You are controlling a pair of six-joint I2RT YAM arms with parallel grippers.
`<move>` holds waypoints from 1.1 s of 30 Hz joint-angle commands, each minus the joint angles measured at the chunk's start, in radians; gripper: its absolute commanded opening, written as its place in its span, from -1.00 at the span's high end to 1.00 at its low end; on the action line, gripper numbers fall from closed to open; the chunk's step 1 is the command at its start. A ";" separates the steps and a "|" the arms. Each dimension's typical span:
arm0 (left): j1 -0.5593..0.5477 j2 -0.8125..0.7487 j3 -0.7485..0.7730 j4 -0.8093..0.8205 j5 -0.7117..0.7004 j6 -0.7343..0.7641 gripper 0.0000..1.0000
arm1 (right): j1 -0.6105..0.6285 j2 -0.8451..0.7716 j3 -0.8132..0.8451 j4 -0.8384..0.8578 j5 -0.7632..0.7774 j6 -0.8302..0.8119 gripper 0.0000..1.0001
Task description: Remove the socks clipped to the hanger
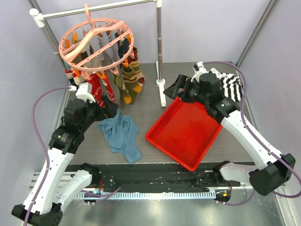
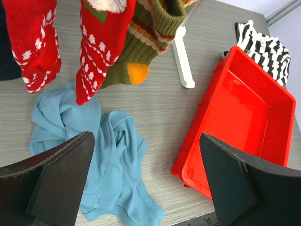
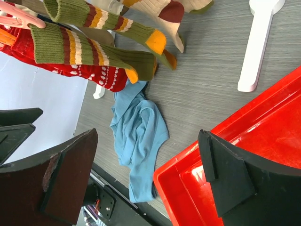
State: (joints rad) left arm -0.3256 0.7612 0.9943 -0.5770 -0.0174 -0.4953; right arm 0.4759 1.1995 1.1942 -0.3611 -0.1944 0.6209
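The salmon-pink ring hanger (image 1: 96,44) hangs by its hook from the grey rail (image 1: 94,9). Several socks are clipped under it: red-white ones (image 1: 101,87) and olive-orange ones (image 1: 131,82) at the front, darker ones behind. My left gripper (image 1: 110,109) is open and empty, just below the red-white socks and above the blue cloth. In the left wrist view the red-white socks (image 2: 101,42) and an olive sock (image 2: 150,42) hang ahead of the open gripper (image 2: 146,183). My right gripper (image 1: 176,89) is open and empty, right of the socks, over the tray's far corner. The right wrist view shows the olive socks (image 3: 89,52) up left of that gripper (image 3: 148,174).
A plain blue cloth (image 1: 120,134) lies on the table under the socks. A red tray (image 1: 155,136) sits right of it, empty. A black-and-white striped garment (image 1: 233,84) lies behind the right arm. The rail's upright pole (image 1: 159,42) and white foot (image 1: 162,94) stand between the socks and the tray.
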 commanded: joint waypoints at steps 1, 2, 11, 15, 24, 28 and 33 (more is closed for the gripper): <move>-0.001 -0.014 -0.016 0.055 -0.026 0.021 -0.99 | 0.001 -0.029 -0.005 0.063 -0.004 0.003 -0.95; -0.001 -0.016 -0.017 0.057 -0.026 0.021 -0.99 | 0.003 -0.031 -0.008 0.065 -0.002 0.007 -0.95; -0.001 -0.037 -0.048 0.066 -0.004 0.038 -0.99 | 0.030 -0.029 -0.024 0.181 0.001 0.013 -0.94; -0.003 -0.071 -0.092 0.074 -0.012 0.063 -0.99 | 0.055 0.009 -0.010 0.264 0.000 0.000 -0.92; -0.001 -0.132 -0.144 0.077 0.011 0.049 -0.99 | 0.159 0.274 0.126 0.504 0.015 -0.096 -0.64; -0.001 -0.128 -0.146 0.085 -0.009 0.047 -0.99 | 0.208 0.385 0.180 0.625 0.042 -0.127 -0.52; -0.001 -0.112 -0.126 0.045 -0.012 0.061 -0.99 | 0.296 0.515 0.234 0.703 0.092 -0.262 -0.50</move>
State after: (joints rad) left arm -0.3256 0.6430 0.8463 -0.5503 -0.0193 -0.4587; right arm 0.7113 1.6657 1.3571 0.1822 -0.1501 0.4877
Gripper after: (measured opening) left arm 0.996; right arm 0.754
